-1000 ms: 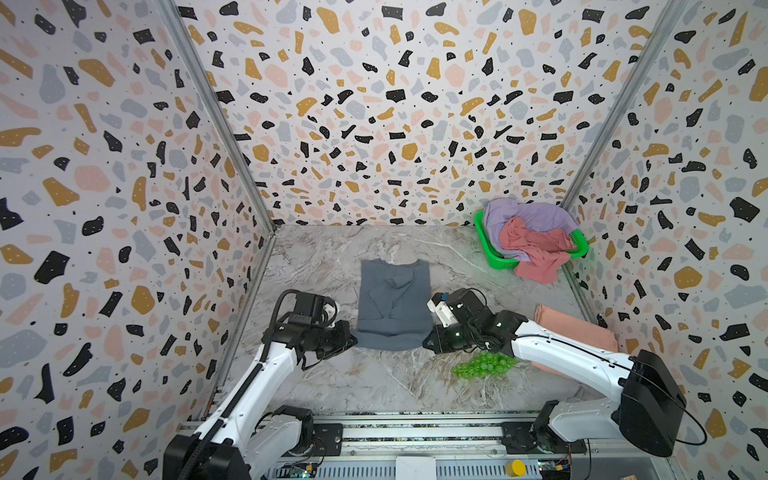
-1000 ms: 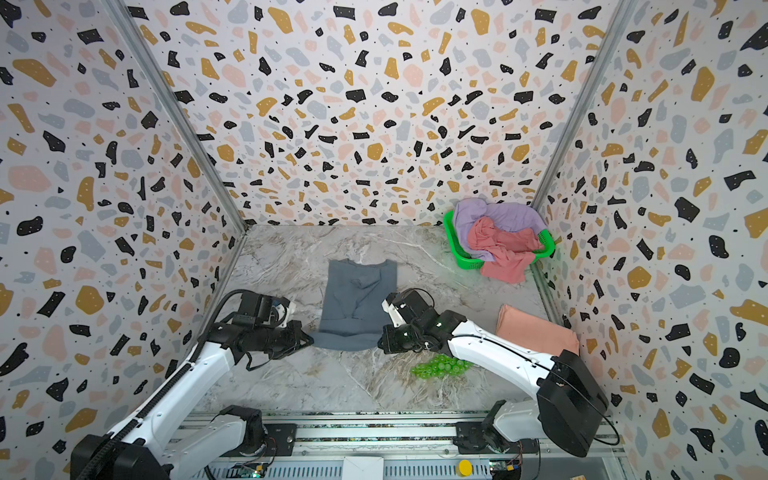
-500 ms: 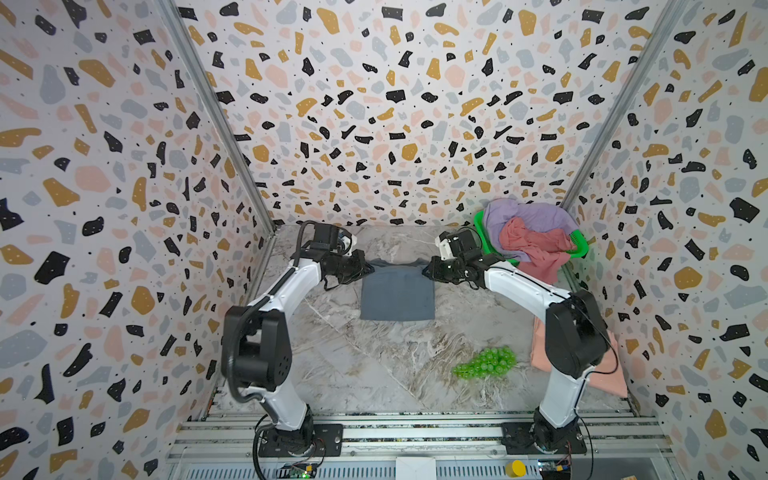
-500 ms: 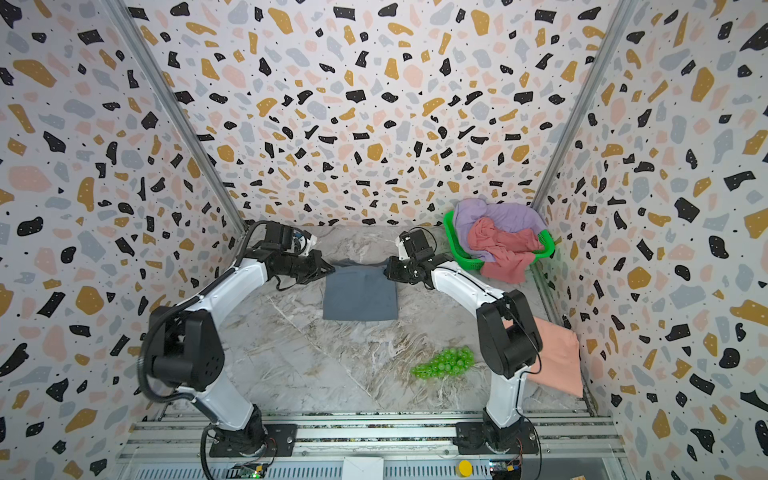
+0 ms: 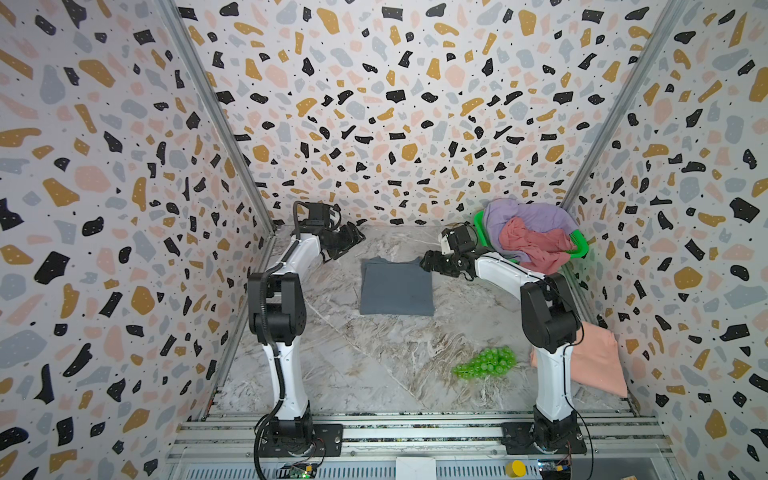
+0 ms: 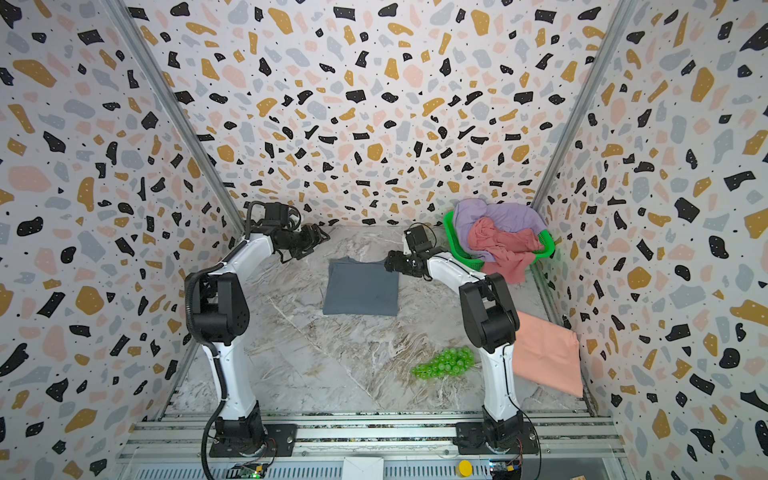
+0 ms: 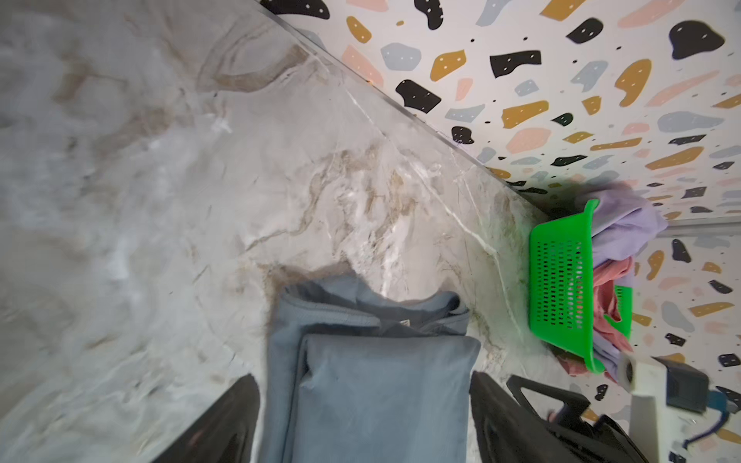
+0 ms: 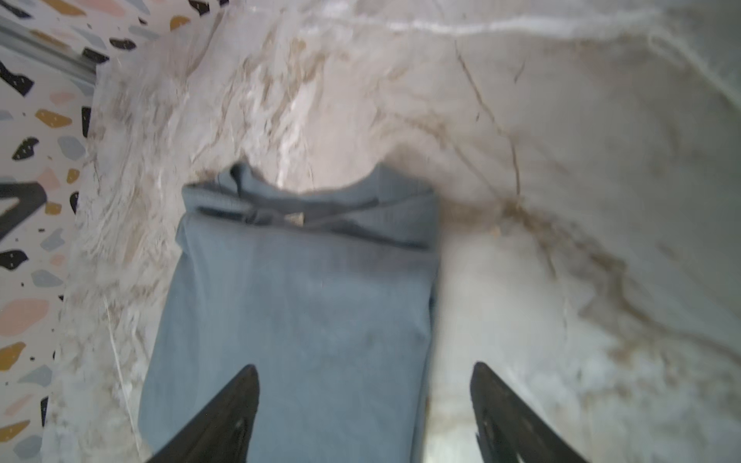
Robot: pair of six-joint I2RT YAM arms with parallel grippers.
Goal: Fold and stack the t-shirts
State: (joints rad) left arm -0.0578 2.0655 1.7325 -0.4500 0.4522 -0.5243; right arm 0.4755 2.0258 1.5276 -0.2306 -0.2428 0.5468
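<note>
The grey shirt (image 5: 397, 291) and peach shirt (image 5: 598, 357) lie folded but apart, not stacked. The lilac shirt (image 5: 528, 216) and pink shirt (image 5: 532, 245) wait in the basket (image 5: 578, 243). The left fingers (image 7: 224, 425) and right fingers (image 8: 224, 417) are open, empty.

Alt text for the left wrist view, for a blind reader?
A folded slate grey t-shirt lies on the marble table, seen between the fingers of the open left gripper. Beyond it, a green mesh basket by the speckled wall holds a lilac t-shirt and a rose pink t-shirt.
</note>
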